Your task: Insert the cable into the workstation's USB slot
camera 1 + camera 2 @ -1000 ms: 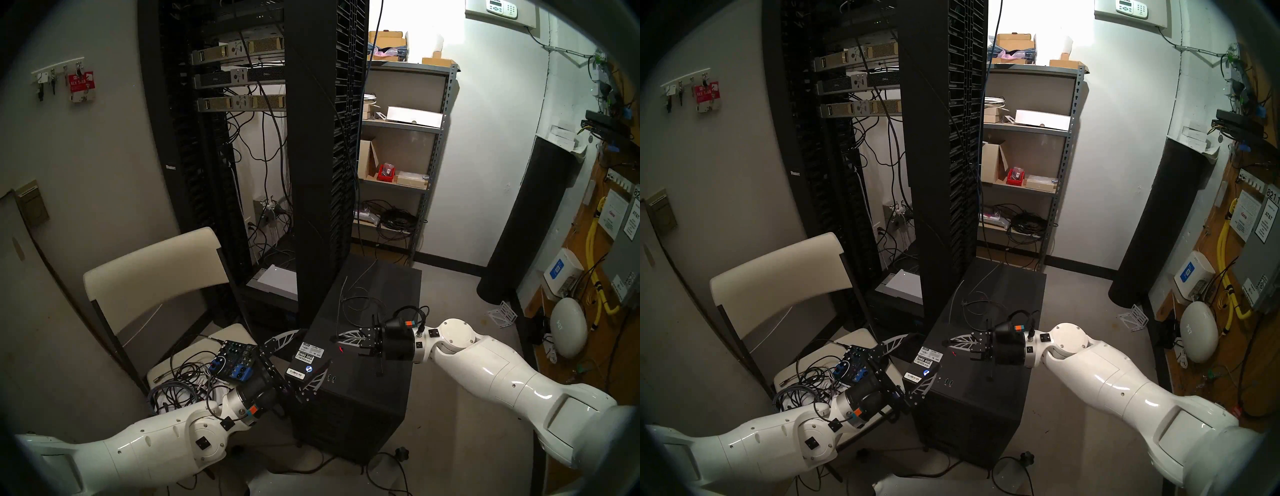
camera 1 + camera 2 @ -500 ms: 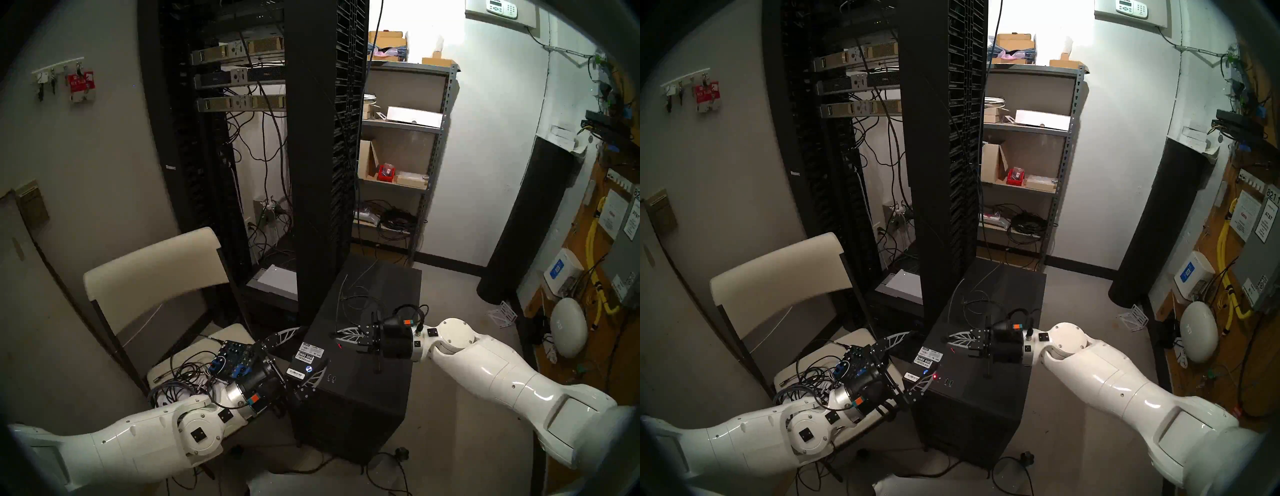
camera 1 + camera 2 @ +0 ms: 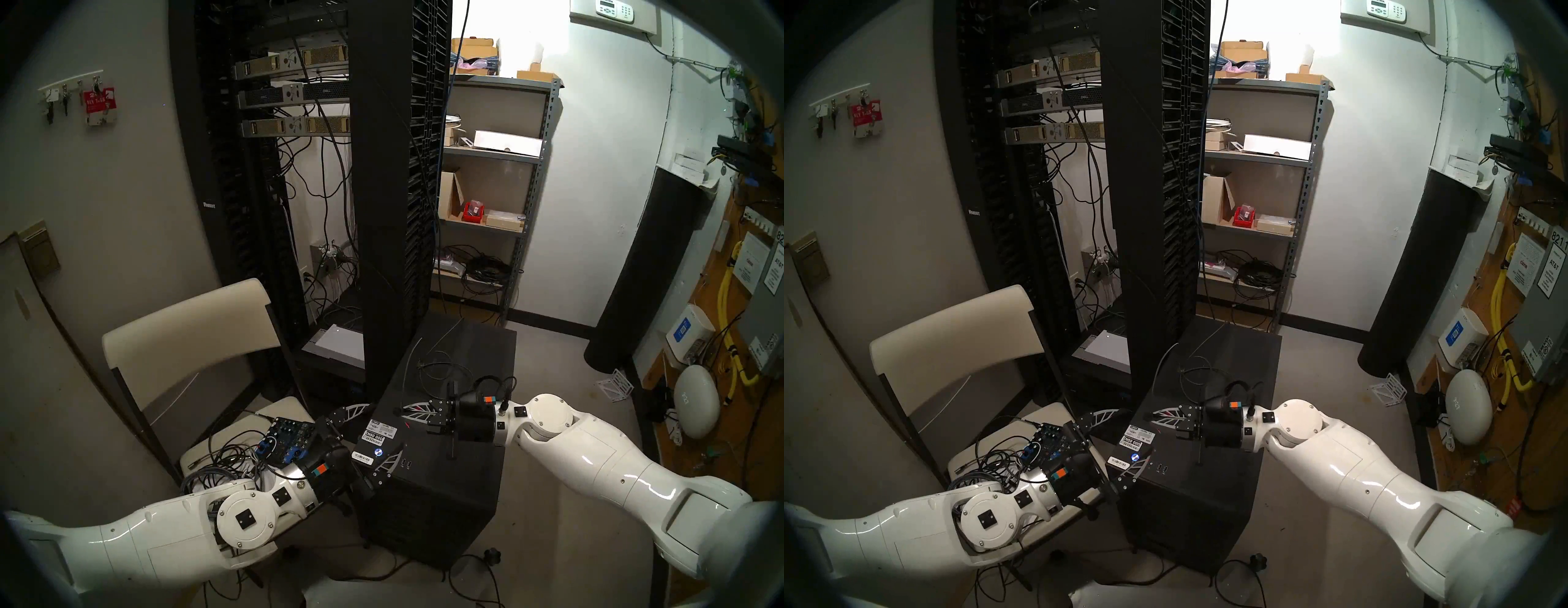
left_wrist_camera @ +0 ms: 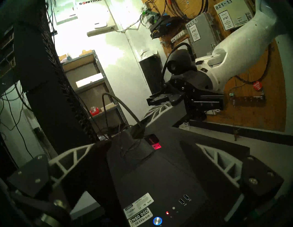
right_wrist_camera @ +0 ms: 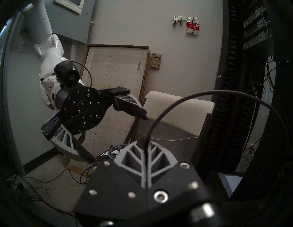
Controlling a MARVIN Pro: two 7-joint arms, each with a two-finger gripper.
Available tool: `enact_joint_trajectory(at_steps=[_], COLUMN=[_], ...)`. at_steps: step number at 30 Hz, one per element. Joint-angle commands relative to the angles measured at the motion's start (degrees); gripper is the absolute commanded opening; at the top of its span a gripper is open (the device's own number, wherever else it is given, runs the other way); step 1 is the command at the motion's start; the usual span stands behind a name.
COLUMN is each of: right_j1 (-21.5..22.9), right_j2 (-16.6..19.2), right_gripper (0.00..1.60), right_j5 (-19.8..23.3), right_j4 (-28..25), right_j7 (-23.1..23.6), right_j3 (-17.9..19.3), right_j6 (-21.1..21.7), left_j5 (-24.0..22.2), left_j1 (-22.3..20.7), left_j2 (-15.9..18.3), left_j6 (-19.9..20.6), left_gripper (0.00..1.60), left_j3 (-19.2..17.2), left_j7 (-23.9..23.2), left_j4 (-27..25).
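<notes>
The workstation (image 3: pixel 458 467) is a black tower with a white sticker, a blue-lit button (image 4: pixel 157 220) and two USB slots (image 4: pixel 183 199) near its top front edge. My right gripper (image 3: pixel 401 411) is shut on the thin grey cable (image 3: pixel 406 373) just behind its black plug (image 4: pixel 138 130). It holds the plug low over the tower's top, well behind the slots. From the fingers (image 5: pixel 134 152) the cable (image 5: pixel 206 92) arches up and back. My left gripper (image 3: pixel 373 433) stands open astride the tower's front left corner, holding nothing.
To the left, a white folding chair (image 3: pixel 191 331) carries a small mixer (image 3: pixel 288 441) and a heap of cords. The tall black server rack (image 3: pixel 382 212) rises right behind the tower. Loose thin wires (image 3: pixel 441 365) lie on the tower's top. Cords trail on the floor in front.
My right gripper has carried the cable's plug end a little to the left over the tower's top. The left wrist has turned and its elbow has swung inward; the gripper stays at the corner.
</notes>
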Motion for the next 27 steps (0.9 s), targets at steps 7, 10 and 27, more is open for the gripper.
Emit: enact_joint_trajectory(at_steps=[7,10,27], right_j1=[-3.11,-4.29,-6.51], right_j2=[1.4,2.38,4.08], right_gripper=[0.0,0.0,0.0], right_j5=[-2.57,-4.27,-8.54], right_j4=[-5.94,-8.18,-13.48], right_j7=[-7.27,-10.35,-17.52], right_j3=[1.67,2.12,3.2], right_j6=[-0.63,-0.02,4.19], left_j5=[-18.81,-24.95,-32.1], left_j1=[-0.4,-0.79,-1.68], left_j2=[-1.11,-0.9,1.37], left_j6=[13.52,18.7,29.01], left_gripper=[1.15,0.78,1.6], left_j3=[-1.38,-2.05,-3.6], left_j7=[-1.0,-0.46,2.52], left_j4=[-5.57,-7.0,-12.28])
